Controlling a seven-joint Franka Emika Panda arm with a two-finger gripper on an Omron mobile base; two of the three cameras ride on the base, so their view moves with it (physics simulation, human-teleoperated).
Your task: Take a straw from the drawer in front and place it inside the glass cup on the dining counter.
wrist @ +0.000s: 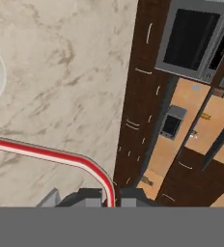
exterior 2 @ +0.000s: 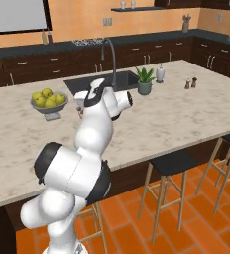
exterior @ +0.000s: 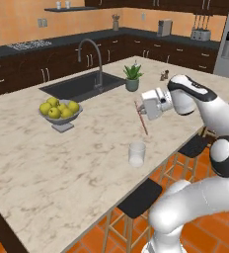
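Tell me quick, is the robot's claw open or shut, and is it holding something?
Gripper: shut on the straw, held above the dining counter.

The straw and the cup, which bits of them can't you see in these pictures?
- Straw, hand view: its far end runs off the left edge.
- Straw, right base view: too thin to make out; the arm covers part of the tool.
- Tool, hand view: shut on the straw, fingertips cut off by the bottom.
- Glass cup, left base view: too blurry to tell what's inside.
- Glass cup, right base view: behind the arm.
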